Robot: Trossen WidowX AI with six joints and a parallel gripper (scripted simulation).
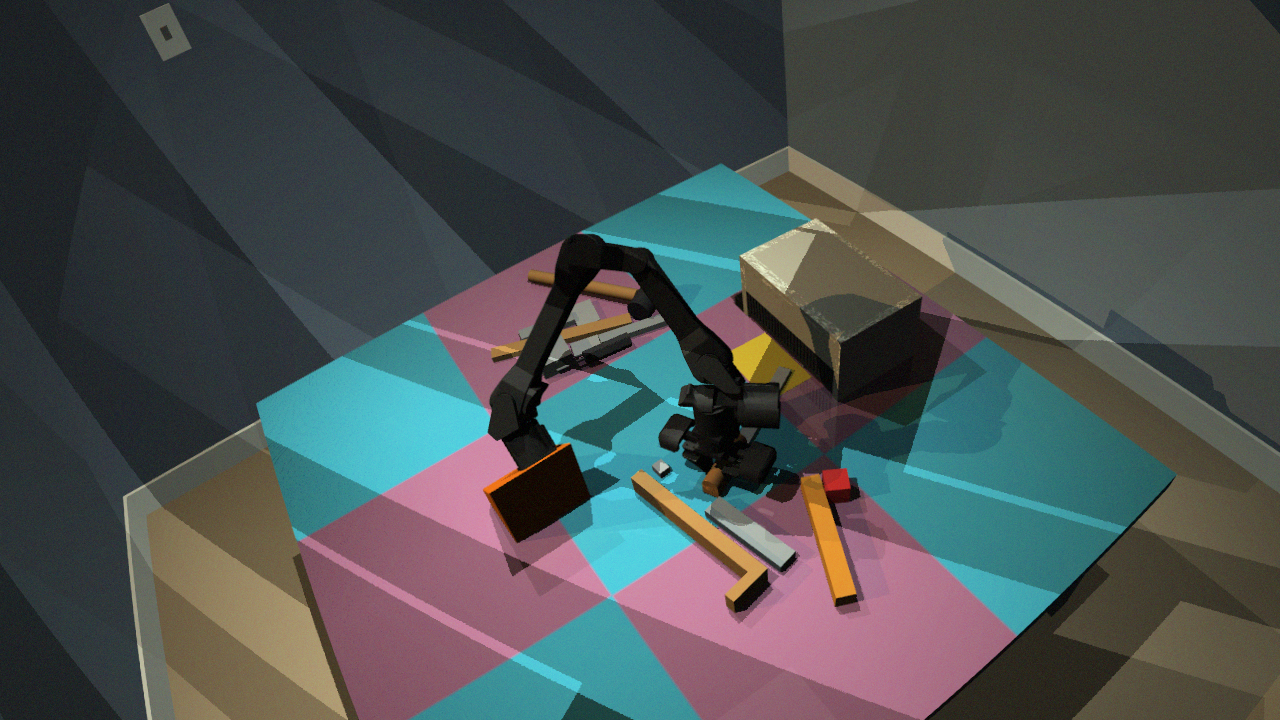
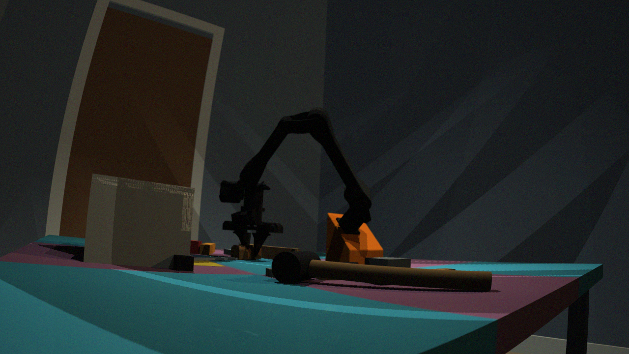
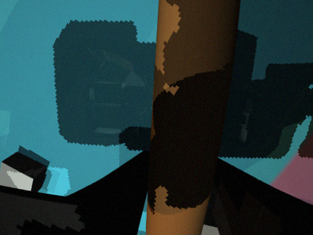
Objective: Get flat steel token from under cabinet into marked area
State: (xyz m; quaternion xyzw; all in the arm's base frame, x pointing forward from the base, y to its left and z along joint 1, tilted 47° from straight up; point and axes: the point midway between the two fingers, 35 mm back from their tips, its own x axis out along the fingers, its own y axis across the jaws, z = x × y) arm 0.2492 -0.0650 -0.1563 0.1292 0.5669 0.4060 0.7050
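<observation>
The beige cabinet [image 1: 792, 326] [image 2: 145, 224] stands at the table's far side, with dark vent slots low on its front. The yellow marked area [image 1: 754, 358] [image 2: 210, 264] lies in front of it. My gripper [image 1: 716, 467] [image 2: 252, 255] [image 3: 177, 160] is low over the table, shut on the round brown handle [image 1: 713, 482] [image 2: 239, 251] [image 3: 197, 39] of a tool. A thin grey blade [image 1: 784, 377] [image 2: 215, 258] extends from the gripper side toward the cabinet and overlies part of the yellow area. Its join to the handle is hidden. I cannot make out the steel token in any view.
A small grey cube [image 1: 661, 467], an L-shaped wooden stick [image 1: 693, 521], a grey bar [image 1: 751, 535], an orange bar [image 1: 829, 541] and a red block [image 1: 836, 484] lie near the gripper. A mallet [image 1: 585, 289] [image 2: 395, 274] lies beyond the arm. A black block [image 2: 183, 262] sits by the cabinet.
</observation>
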